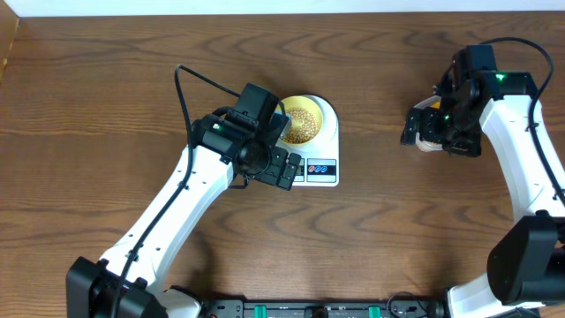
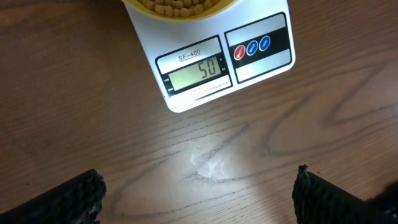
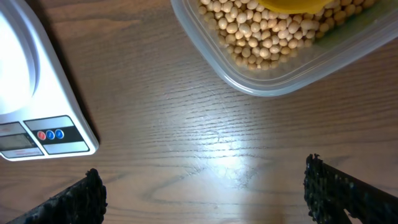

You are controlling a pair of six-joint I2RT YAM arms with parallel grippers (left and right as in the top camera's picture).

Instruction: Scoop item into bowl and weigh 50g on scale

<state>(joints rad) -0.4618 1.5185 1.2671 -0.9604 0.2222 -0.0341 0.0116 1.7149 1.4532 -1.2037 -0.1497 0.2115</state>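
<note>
Plenty of bare table all round. The scale sits about mid-table, well off every edge, with the bowl of beans on its platform and the display reading 50. The clear tub is off to the right, apart from the scale. The left gripper hovers well up by the scale's front, fingers spread wide, holding nothing. The right gripper hangs just short of the tub wall, also gaping and empty

One scale is showing one display and three round buttons. One bowl, one clear tub and one yellow scoop are showing. The beans, too many to count, are lying in two lots. The left end effector and right end effector are making two.
</note>
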